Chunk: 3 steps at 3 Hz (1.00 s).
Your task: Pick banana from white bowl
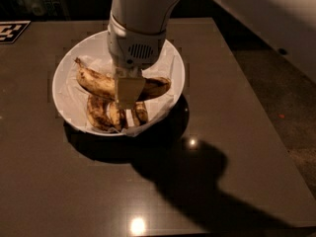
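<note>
The white bowl [60, 79] stands on the dark table, lined with white paper. The banana [96, 82], long, curved and yellow-brown with dark tips, lies across the bowl above the other fruit. My gripper [128, 94] reaches straight down from the white arm into the middle of the bowl. It is shut on the banana at its middle, and its cream front finger [129, 87] covers that part. The banana's left tip points toward the bowl's upper left rim.
Several shorter, darker bananas [106, 113] lie at the bowl's bottom under the long one. The dark glossy table [98, 191] ends at the right, with floor [291, 98] beyond. A black-and-white marker [12, 31] lies at the far left corner.
</note>
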Tool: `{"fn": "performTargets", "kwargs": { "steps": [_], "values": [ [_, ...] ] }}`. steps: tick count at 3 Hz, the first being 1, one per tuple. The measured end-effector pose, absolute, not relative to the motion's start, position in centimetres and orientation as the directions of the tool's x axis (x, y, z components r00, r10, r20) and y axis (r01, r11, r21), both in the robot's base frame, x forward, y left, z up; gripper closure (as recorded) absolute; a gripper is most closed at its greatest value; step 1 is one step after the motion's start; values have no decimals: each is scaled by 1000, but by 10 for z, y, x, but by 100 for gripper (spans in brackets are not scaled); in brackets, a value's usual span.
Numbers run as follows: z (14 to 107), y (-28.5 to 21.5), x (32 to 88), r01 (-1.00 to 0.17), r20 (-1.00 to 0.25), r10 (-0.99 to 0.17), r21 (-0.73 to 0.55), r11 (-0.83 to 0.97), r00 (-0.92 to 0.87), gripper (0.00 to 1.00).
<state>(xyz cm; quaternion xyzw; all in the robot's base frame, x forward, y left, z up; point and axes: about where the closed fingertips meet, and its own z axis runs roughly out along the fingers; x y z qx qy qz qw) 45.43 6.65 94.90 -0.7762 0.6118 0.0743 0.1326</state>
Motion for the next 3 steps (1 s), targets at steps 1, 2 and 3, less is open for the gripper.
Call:
{"fn": "performTargets", "kwargs": {
  "steps": [1, 2, 3],
  "values": [
    [968, 48, 423, -961, -271, -926, -156, -226, 262, 100],
    [973, 22, 397, -969, -272, -936, -164, -186, 225, 100],
    [973, 0, 372, -977, -263, -948, -160, -140, 179, 100]
  ]
}}
